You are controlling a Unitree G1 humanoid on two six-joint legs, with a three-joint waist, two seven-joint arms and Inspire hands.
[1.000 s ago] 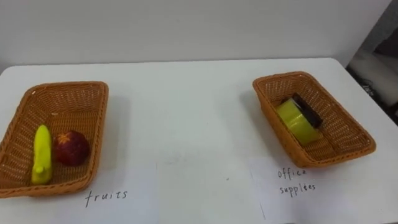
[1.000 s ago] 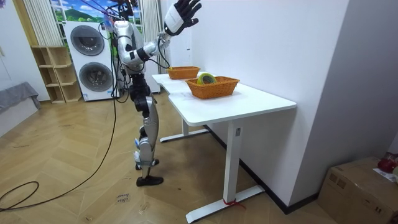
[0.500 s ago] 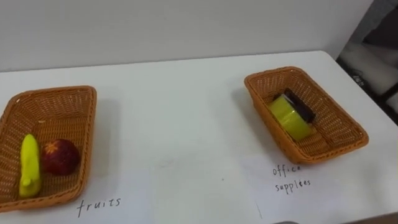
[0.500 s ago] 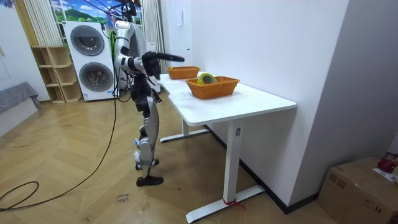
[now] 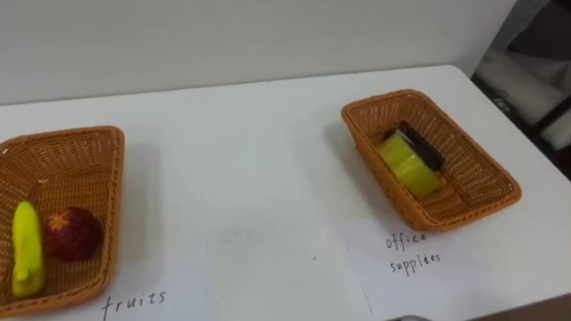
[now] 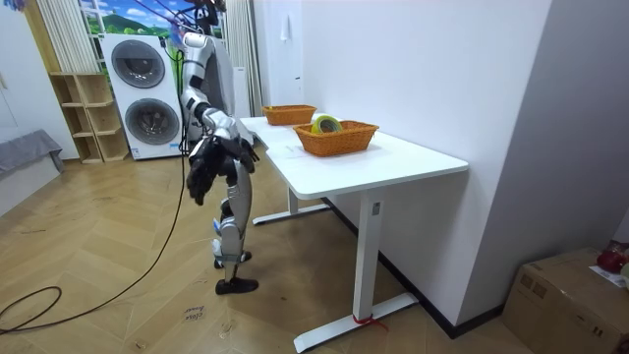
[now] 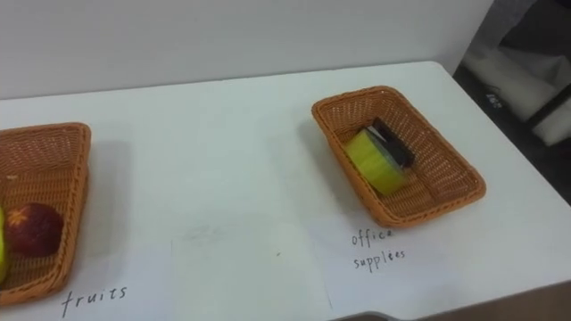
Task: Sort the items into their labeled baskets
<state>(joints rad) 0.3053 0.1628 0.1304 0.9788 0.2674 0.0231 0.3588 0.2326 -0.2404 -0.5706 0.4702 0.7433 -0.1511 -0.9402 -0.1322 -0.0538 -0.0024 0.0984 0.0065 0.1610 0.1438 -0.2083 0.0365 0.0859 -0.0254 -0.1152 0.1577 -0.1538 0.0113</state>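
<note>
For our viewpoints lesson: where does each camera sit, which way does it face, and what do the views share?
Left eye view: on the robot's head, facing down at the white table, brown wicker fruit basket left, brown wicker supplies basket with yellow-green tape roll right.
Right eye view: same head, slightly rightward, same aim.
Room view: standing off the robot's right side, facing table and whole robot, its right hand hanging open.
Shared: all show both baskets and the roll.

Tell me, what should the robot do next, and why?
Probably stop: banana and red fruit lie in the fruit basket, tape roll and dark item in the office basket, nothing loose lies on the table, and the right hand hangs empty.
</note>
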